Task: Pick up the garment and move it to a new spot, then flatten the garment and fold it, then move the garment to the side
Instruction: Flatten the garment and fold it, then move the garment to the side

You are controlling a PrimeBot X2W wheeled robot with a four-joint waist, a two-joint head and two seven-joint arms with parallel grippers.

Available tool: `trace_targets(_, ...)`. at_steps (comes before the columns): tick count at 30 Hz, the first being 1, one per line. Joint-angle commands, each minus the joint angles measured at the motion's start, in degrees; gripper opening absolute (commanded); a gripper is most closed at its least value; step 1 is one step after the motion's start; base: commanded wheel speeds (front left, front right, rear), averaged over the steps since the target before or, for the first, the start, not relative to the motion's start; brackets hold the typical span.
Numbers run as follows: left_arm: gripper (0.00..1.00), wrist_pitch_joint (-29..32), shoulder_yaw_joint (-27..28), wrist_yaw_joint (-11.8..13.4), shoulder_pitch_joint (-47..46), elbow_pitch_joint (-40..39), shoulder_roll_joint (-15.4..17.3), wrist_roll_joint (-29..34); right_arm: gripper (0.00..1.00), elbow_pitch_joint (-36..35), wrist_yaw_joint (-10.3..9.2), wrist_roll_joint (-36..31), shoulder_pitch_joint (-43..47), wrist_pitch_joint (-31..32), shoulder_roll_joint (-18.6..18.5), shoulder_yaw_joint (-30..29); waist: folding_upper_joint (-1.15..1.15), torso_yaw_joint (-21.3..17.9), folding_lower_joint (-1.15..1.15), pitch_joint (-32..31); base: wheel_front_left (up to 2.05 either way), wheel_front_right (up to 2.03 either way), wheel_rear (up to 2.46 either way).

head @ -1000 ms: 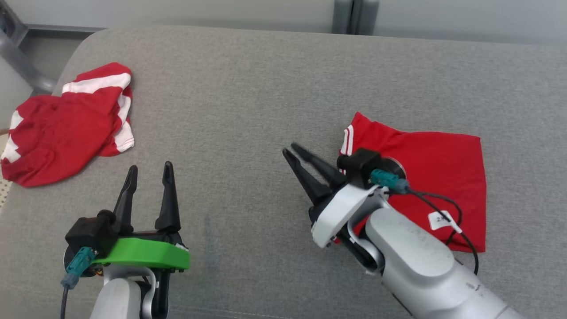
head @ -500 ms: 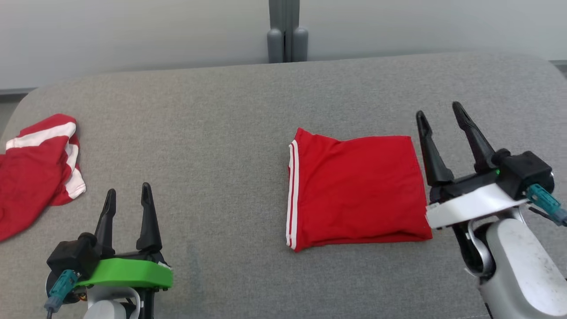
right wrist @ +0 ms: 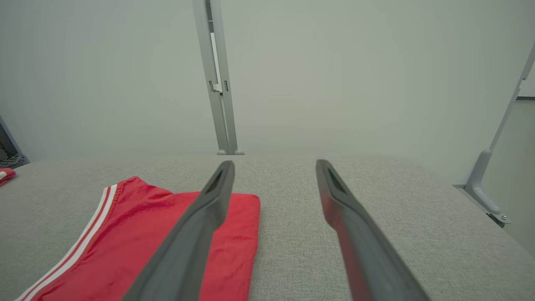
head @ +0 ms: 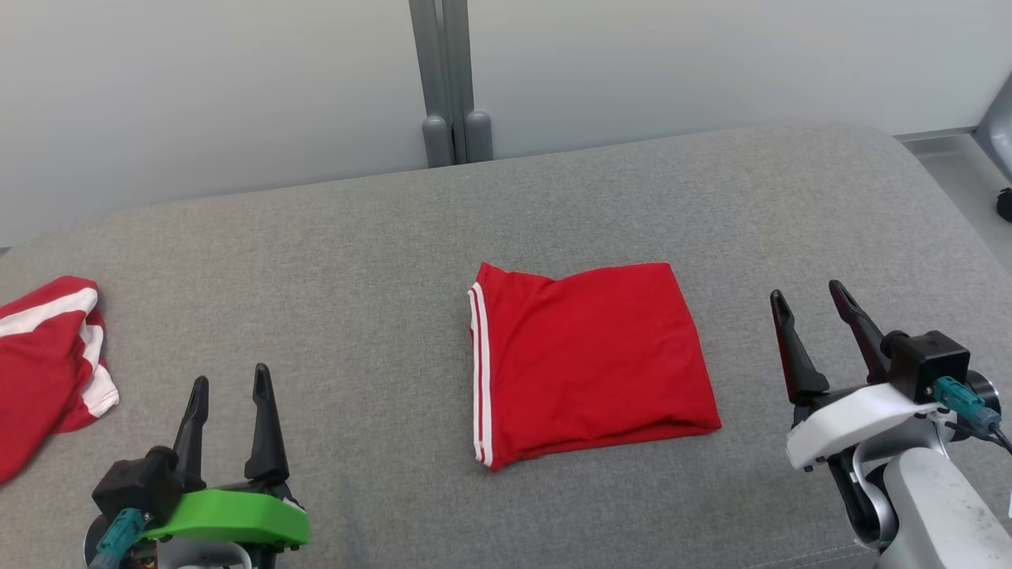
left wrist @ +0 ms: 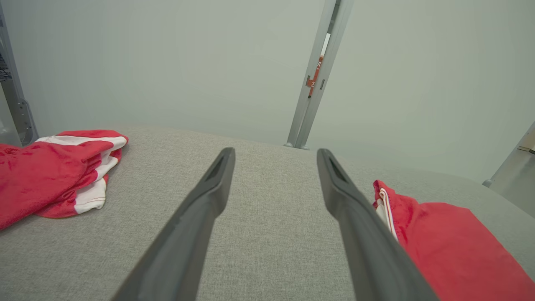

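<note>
Grey fabric-covered counter (head: 332,237) set before a pale wall (head: 198,95), crumpled red cloth with white bands (head: 39,356) laid at its far left edge, grey upright post (head: 447,71) seen behind the middle, grey metal bracket (right wrist: 484,177) seen beyond the right end

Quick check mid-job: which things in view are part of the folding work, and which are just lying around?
Part of the job: folded red garment, lying flat mid-table; left gripper, open, empty; right gripper, open, empty, beside the garment; grey padded table.
Lying about: crumpled red-and-white garment at the table's left edge; grey post behind the table.
</note>
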Motion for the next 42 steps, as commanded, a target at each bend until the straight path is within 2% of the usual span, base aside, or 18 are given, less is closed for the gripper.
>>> trace_targets(1, 1.00, 0.00, -0.03, 0.15, 0.95, 0.19, 0.24, 0.64, 1.00, 0.64, -0.05, 0.40, -0.88, -0.10, -0.18, 0.44, 0.00, -0.41, 0.00, -0.37, 0.00, 0.00, 0.00)
trace_targets(9, 1.00, 0.00, -0.31, 0.12, 1.83, 0.21, 0.24, 0.20, 1.00, 3.59, -0.05, 1.36, -2.46, -0.50, -0.11, 2.40, 0.00, -0.36, 0.00, -0.13, 0.00, 0.00, 0.00)
trace_targets(24, 1.00, 0.00, -0.04, -0.36, 0.66, 0.38, 0.24, 0.76, 1.00, 5.05, -0.05, 1.38, -4.03, -0.53, 0.00, 2.82, 0.00, 0.53, 0.00, 0.47, 0.00, 0.00, 0.00)
trace_targets(26, 1.00, 0.00, -0.01, -0.40, 0.32, 0.32, 0.24, 0.74, 1.00, 6.06, -0.05, 2.58, -4.88, 1.11, 0.22, 2.93, 0.00, 0.62, 0.00, 0.70, 0.00, 0.00, 0.00)
trace_targets(31, 1.00, 0.00, -0.35, -0.43, -0.62, 0.30, 0.24, 0.87, 1.00, 11.04, -0.06, 6.38, -10.50, 13.96, -1.15, 6.95, 0.00, 0.96, 0.00, 1.82, 0.00, 0.00, 0.00)
trace_targets(36, 1.00, 0.00, -1.38, -0.43, -2.02, -0.17, 0.24, -0.27, 1.00, 17.07, -0.08, 10.25, -16.15, 23.17, -1.67, 8.78, 0.00, 2.69, 0.00, 4.13, 0.00, 0.00, 0.00)
trace_targets(42, 1.00, 0.00, -2.92, -0.37, -3.59, -0.73, 0.24, -0.39, 1.00, 25.36, -0.06, 12.61, -21.11, 30.07, -0.53, 9.29, 0.00, 5.34, 0.00, 7.58, 0.00, 0.00, 0.00)
